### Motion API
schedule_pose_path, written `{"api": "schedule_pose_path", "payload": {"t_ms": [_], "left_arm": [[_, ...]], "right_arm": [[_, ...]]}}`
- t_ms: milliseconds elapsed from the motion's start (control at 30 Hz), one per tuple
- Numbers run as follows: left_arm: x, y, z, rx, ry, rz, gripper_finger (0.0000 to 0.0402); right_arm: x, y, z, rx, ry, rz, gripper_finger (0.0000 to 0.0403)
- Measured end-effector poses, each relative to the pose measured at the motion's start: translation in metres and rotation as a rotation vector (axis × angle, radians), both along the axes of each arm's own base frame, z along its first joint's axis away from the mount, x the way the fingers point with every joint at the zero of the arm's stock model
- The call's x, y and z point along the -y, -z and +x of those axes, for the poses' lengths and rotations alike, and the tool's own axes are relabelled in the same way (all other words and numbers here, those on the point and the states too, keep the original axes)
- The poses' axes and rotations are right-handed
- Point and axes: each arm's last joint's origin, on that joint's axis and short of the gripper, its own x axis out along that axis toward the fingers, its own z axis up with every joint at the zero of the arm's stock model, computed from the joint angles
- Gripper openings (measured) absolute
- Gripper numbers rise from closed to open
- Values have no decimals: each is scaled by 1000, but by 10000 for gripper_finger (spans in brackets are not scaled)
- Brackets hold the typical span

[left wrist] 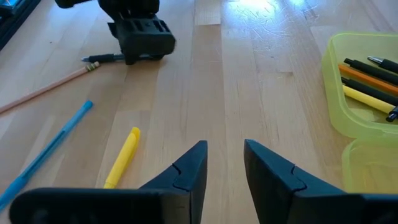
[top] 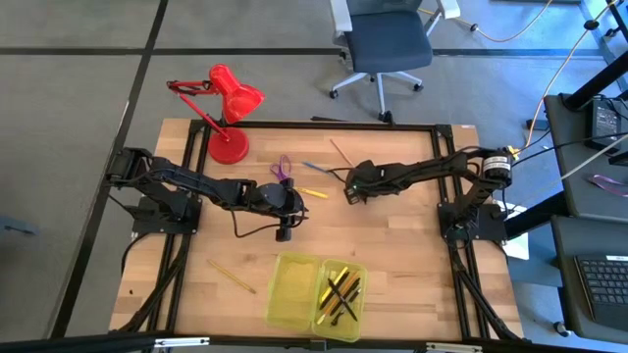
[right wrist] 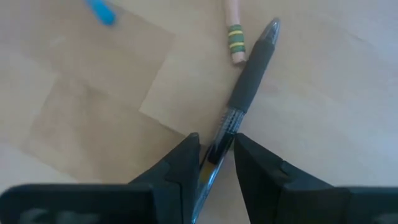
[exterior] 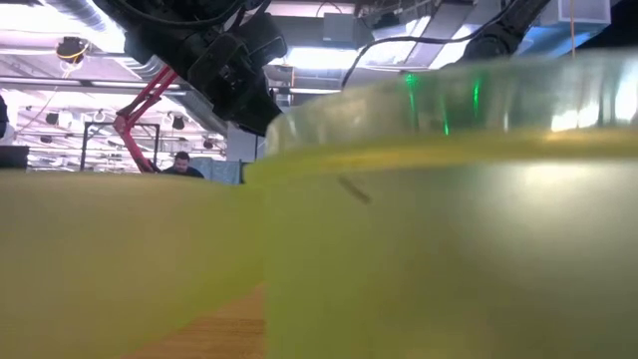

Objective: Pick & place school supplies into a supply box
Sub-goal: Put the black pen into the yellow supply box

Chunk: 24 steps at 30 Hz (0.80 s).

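The supply box [top: 316, 294] lies open near the table's front edge, with several pens [top: 341, 289] in its right half. A black pen with a clear barrel [right wrist: 239, 93] is between the fingers of my right gripper [right wrist: 216, 140], which is part open around it at mid-table [top: 349, 194]. Beside it lie a wooden pencil [right wrist: 234, 28], a blue pen [left wrist: 53, 143], a yellow pen [left wrist: 122, 157] and purple scissors [top: 283, 169]. My left gripper [left wrist: 224, 149] hovers open over bare wood left of centre [top: 294, 201]. My right gripper has the black pen's clear barrel [right wrist: 217, 148] between its two fingers, behind the dark rubber grip. The fingers come steeply from above and lie across the pen. The grip end [left wrist: 102, 58] sticks out toward the wooden pencil's end; whether it is clear of the table I cannot tell.
A red desk lamp [top: 229, 108] stands at the table's far left. Another pencil [top: 232, 277] lies left of the box. The box's yellow wall [exterior: 449, 219] fills the low view. An office chair [top: 388, 44] stands beyond the far edge.
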Motion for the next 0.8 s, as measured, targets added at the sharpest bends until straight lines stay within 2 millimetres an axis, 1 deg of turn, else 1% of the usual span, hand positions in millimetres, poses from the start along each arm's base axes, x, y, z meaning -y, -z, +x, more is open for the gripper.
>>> {"api": "schedule_pose_path", "payload": {"t_ms": [100, 200, 467, 533, 600, 800], "left_arm": [[0, 0, 0, 0, 0, 0, 96], [0, 0, 0, 0, 0, 0, 95], [0, 0, 0, 0, 0, 0, 99], [0, 0, 0, 0, -1, 0, 97], [0, 0, 0, 0, 0, 0, 96], [0, 0, 0, 0, 0, 0, 97]], "right_arm": [[-6, 4, 2, -41, -70, -30, 107], [-12, 4, 1, -59, -88, -64, 102], [-16, 1, 0, -48, -115, -59, 47], [-16, 0, 0, -48, -128, -55, 40], [-16, -2, -1, -46, -133, -48, 38], [-17, -8, -3, -39, -159, -33, 53]]}}
